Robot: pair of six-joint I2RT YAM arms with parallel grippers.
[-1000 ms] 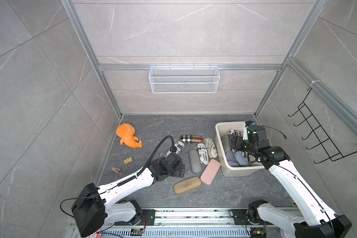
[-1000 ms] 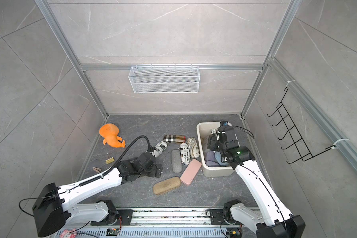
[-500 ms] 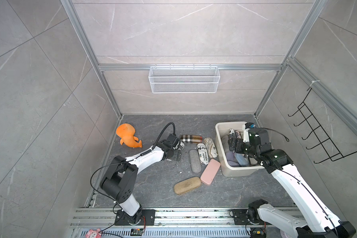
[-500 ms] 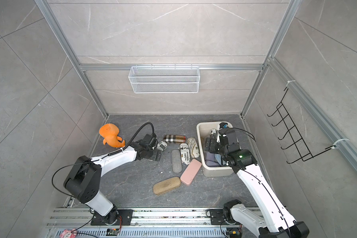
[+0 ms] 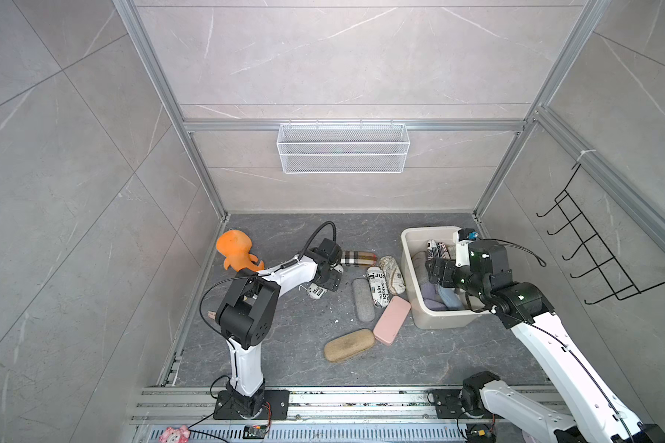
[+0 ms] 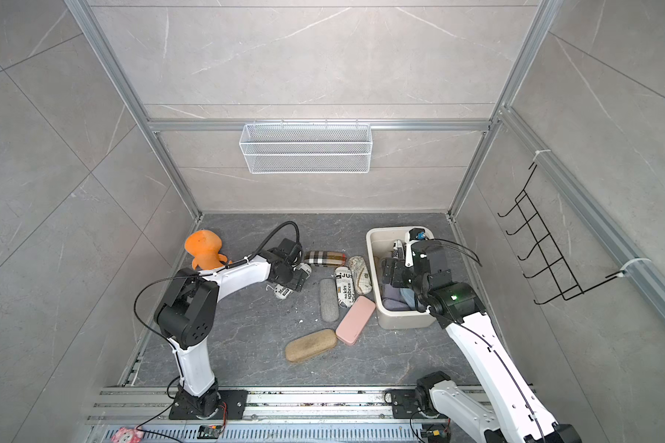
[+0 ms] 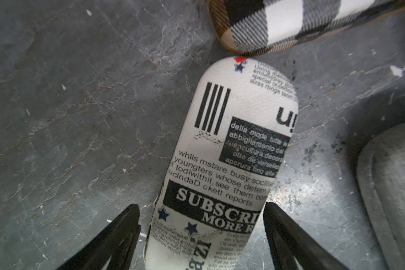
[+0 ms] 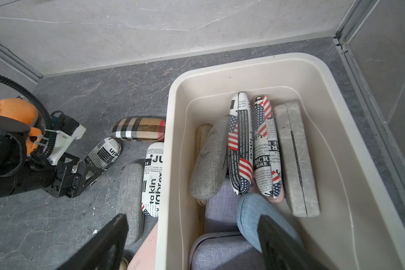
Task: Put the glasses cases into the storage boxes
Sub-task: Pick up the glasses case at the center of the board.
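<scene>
My left gripper is open and low over the floor, its fingers on either side of a newspaper-print glasses case, seen in both top views. One finger sits against the case and a small gap shows at the other. A plaid case, a map-print case, another newspaper-print case, and grey, pink and tan cases lie on the floor. The cream storage box holds several cases, among them a blue one. My right gripper hangs open and empty over the left part of the box.
An orange plush toy sits by the left wall, behind my left arm. A white wire mesh basket hangs on the back wall and a black hook rack on the right wall. A metal rail runs along the front edge.
My left arm has folded up and carried its gripper back over the newspaper-print case, with the jaws narrowing around it. My right gripper has widened slightly and stayed over the box.
</scene>
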